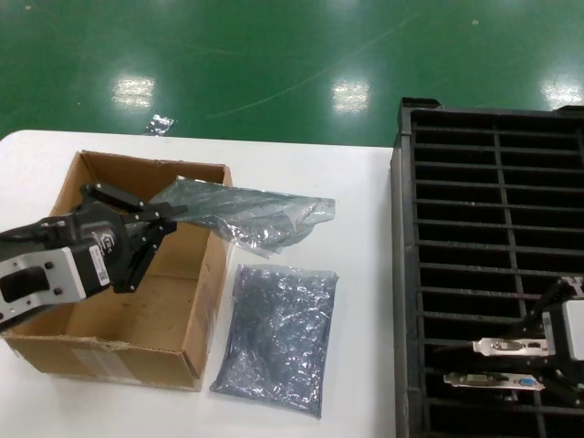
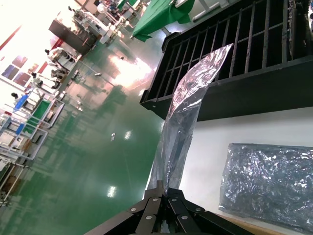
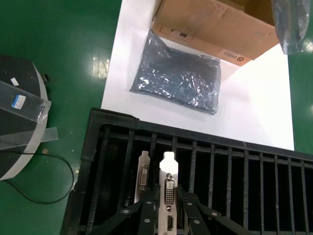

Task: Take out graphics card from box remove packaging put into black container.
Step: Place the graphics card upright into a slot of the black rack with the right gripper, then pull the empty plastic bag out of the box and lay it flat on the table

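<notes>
The left gripper (image 1: 162, 222) hangs over the open box (image 1: 119, 342) on the left part of the white table (image 1: 365, 274). Its fingers are pressed together on one end of an empty packaging bag (image 1: 265, 214). The bag stretches from the gripper to the right, in the air, over the right wall of the box and a little past it. In the left wrist view the same bag (image 2: 183, 122) rises from the closed fingertips (image 2: 164, 196) as one long strip, and its free end is loose.

A second bag (image 1: 278, 336), crinkled and flat, lies on the table just beside the right wall of the box, with its long side along that wall. Between this flat bag and the black container (image 1: 493, 192) there is a bare strip of table. The container stands at the right edge of the table and reaches past the near edge of the head view.

The right gripper (image 1: 561, 365) is over the near right part of the container. In the right wrist view its fingers (image 3: 146, 210) are closed on both sides of the silver bracket of a graphics card (image 3: 169, 188), which stands upright in a slot. A second card (image 3: 143, 174) stands in the next slot, close to the first, near the container's side wall. The other slots look free.

The inside of the box shows plain brown cardboard below the left gripper.
</notes>
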You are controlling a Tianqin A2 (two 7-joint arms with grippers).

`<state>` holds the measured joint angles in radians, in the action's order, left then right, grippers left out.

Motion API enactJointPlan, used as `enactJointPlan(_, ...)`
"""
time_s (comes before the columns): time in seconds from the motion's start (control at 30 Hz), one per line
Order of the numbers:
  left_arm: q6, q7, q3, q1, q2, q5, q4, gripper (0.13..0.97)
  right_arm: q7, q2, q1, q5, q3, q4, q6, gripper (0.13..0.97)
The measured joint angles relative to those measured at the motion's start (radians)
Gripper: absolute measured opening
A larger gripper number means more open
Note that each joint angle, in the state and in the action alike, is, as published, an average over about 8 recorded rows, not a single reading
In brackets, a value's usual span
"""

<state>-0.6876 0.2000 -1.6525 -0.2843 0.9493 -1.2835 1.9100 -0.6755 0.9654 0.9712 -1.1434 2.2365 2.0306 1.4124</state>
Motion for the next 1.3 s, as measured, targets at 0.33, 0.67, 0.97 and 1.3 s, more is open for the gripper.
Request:
enactJointPlan(0.33, 0.0, 0.0, 0.0, 0.0, 0.0, 0.0, 0.0, 0.139, 0.007, -0.001, -0.001, 0.037, 0.009, -0.003, -0.005, 0.237)
enactJointPlan(0.67, 0.0, 0.0, 0.0, 0.0, 0.0, 0.0, 0.0, 0.139, 0.004, 0.009, -0.004, 0.036, -0.003, 0.014, -0.016, 0.35)
enactJointPlan(0.97, 0.0, 0.0, 0.0, 0.0, 0.0, 0.0, 0.0, 0.139, 0.017, 0.081, -0.102, 0.123, -0.076, 0.028, -0.203, 0.528)
enactJointPlan(1.3, 0.0, 0.0, 0.0, 0.0, 0.0, 0.0, 0.0, 0.139, -0.175, 0.133, -0.393, 0.258, -0.258, 0.013, -0.53, 0.733)
